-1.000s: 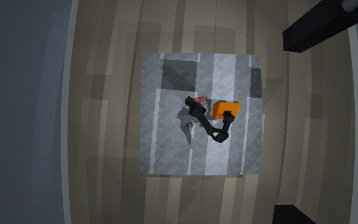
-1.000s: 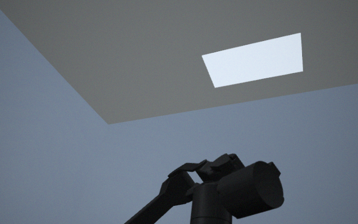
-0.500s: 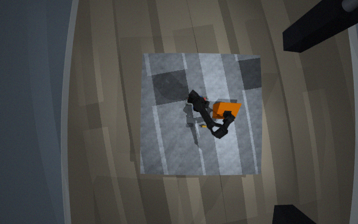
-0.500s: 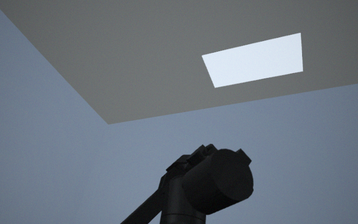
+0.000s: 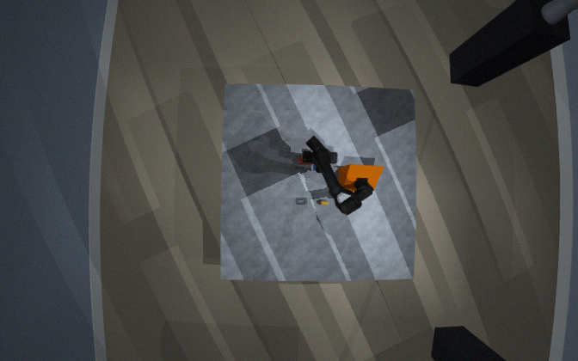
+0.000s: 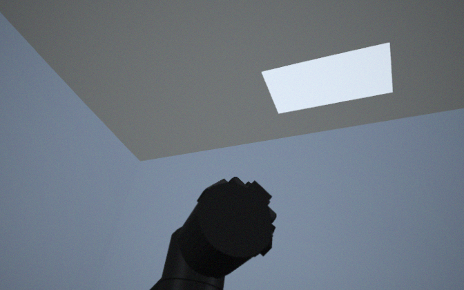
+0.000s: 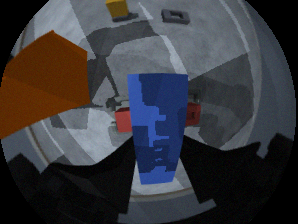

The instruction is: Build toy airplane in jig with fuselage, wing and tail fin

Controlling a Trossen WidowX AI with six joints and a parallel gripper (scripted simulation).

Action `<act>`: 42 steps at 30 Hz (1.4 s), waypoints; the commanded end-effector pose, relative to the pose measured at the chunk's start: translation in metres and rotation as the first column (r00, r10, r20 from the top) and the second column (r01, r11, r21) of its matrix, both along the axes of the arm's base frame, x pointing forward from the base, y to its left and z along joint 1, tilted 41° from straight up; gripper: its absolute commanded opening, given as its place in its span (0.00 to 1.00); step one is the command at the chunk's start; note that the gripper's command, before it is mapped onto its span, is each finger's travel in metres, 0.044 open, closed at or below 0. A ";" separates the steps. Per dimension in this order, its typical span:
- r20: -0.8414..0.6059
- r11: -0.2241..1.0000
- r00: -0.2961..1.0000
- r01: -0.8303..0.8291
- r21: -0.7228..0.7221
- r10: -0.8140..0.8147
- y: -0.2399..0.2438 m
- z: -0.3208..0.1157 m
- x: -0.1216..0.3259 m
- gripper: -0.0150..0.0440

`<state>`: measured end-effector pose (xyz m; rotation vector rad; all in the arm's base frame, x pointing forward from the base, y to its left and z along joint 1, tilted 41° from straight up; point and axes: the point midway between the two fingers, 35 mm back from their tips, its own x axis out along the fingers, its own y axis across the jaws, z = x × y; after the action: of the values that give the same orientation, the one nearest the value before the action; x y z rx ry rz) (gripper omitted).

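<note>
My gripper (image 7: 154, 136) is shut on the blue wing (image 7: 159, 105) (image 5: 314, 168), which stretches away from the fingers in the wrist view. The red fuselage (image 7: 123, 120) (image 5: 301, 160) lies in the grey cradle (image 7: 120, 101). In the wrist view the wing crosses in front of the fuselage's middle, hiding its wing socket and the wing's tab; I cannot tell how high the wing is above it. The fuselage shows on both sides of the wing. The yellow tail fin (image 5: 324, 202) (image 7: 117, 8) stands apart from the cradle, at a small dark holder.
An empty grey holder (image 5: 301, 201) (image 7: 175, 16) stands beside the tail fin. A large orange block (image 5: 350, 173) (image 7: 55, 80) stands close to the cradle, beside the arm's base. The exterior view shows only the arm, walls, ceiling and a bright panel (image 6: 331, 77).
</note>
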<state>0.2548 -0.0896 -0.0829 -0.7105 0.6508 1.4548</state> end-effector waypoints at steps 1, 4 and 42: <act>0.017 1.000 0.999 -0.031 0.004 0.031 0.000 -0.005 -0.005 0.30; 0.017 1.000 0.999 -0.031 0.004 0.031 0.000 -0.005 -0.005 0.43; 0.018 1.000 0.999 -0.031 0.005 0.031 0.021 -0.031 -0.004 0.58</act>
<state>0.2521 -0.0735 -0.1095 -0.7458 0.6236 1.4754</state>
